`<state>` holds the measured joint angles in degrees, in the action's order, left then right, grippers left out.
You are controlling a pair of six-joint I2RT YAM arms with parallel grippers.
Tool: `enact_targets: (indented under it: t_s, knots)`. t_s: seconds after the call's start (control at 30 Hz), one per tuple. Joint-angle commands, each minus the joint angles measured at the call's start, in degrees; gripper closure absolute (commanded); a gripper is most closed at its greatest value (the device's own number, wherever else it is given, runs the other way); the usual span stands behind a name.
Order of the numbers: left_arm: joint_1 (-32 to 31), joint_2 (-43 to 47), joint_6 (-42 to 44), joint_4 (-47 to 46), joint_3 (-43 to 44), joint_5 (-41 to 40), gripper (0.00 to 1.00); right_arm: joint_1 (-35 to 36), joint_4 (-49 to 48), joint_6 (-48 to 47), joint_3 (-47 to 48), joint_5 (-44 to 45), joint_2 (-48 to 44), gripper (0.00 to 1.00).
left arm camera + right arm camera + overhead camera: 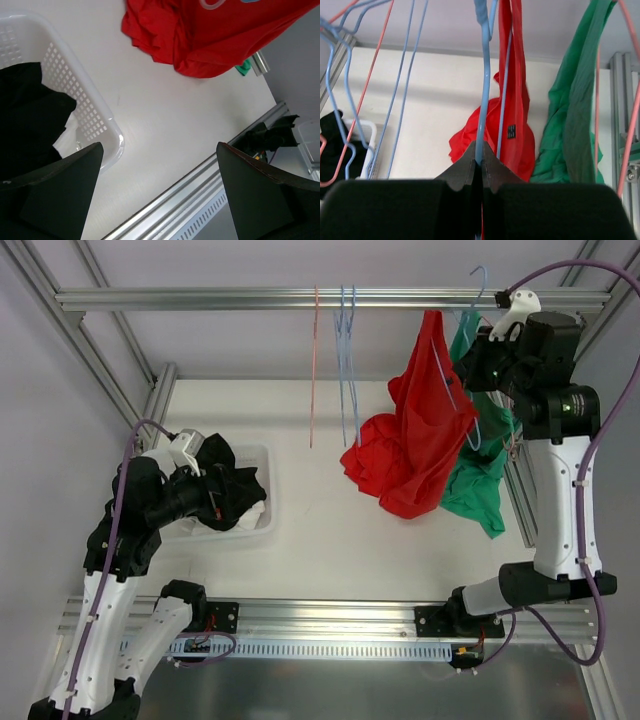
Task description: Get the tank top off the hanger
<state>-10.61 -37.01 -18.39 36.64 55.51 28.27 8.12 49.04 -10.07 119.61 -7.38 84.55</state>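
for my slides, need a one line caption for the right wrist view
Right jaws shut on a blue hanger, red top hanging just behind it and a green top to its right.

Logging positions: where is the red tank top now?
Top view, right of centre: red tank top hangs on a blue hanger, beside the green garment.

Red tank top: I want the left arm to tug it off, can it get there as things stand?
Probably yes: the left claw hangs open at the basket, and only table lies between it and the red tank top's lower folds.
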Motion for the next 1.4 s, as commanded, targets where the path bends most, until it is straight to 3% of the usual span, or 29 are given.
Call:
enact_targets:
  t_s: [0.0, 0.27, 0.4, 0.47, 0.5, 0.57, 0.63, 0.9, 0.97, 1.1, 1.33, 1.37]
  knots:
    - [-1.2, 0.2, 0.8, -2.2, 4.9, 7.8, 0.01, 0.0, -3.6, 1.1, -3.6, -4.8, -6.4, 1.0]
    - [-9.1, -6.0, -3.0, -9.8, 13.7, 4.3, 0.01, -0.1, -2.9, -1.0, -22.2, -10.0, -24.2, 1.0]
    - [-26.1, -13.6, -2.7, -16.2, 17.3, -5.1, 0.01, -0.1, -4.2, 0.2, -29.0, -12.0, -32.9, 1.0]
    - [-32.2, -17.6, -0.3, -19.0, 20.1, -9.5, 0.01, -0.1, -4.1, 1.4, -31.7, -13.1, -37.8, 1.0]
    - [-38.5, -22.0, 3.0, -19.5, 23.6, -12.6, 0.01, -0.1, -3.5, 2.0, -32.5, -13.5, -39.4, 1.0]
    - [-43.9, -28.0, 6.9, -21.4, 27.3, -22.3, 0.01, -0.1, -1.9, 3.5, -34.2, -15.3, -43.8, 1.0]
    - [-47.4, -32.2, 11.1, -22.7, 33.8, -24.2, 0.01, -0.1, 0.5, 4.0, -34.3, -16.4, -46.1, 1.0]
    - [-47.8, -51.8, 17.0, -23.1, 55.4, -26.3, 0.01, 0.0, 10.9, 5.2, -28.1, -16.4, -53.3, 1.0]
    - [-47.8, -54.6, 17.1, -23.3, 57.5, -25.8, 0.04, 0.0, 12.4, 5.3, -25.4, -17.1, -53.3, 1.0]
    - [-47.8, -57.3, 16.0, -23.5, 59.2, -23.7, 0.2, 0.1, 13.4, 5.1, -22.2, -17.5, -52.8, 1.0]
    - [-47.7, -59.8, 13.6, -25.4, 59.1, -16.1, 0.24, 0.6, 13.9, 5.1, -19.9, -18.1, -51.8, 1.0]
    - [-47.8, -60.4, 13.6, -26.4, 58.8, -15.4, 0.3, 0.6, 13.9, 5.2, -19.9, -18.5, -51.7, 1.0]
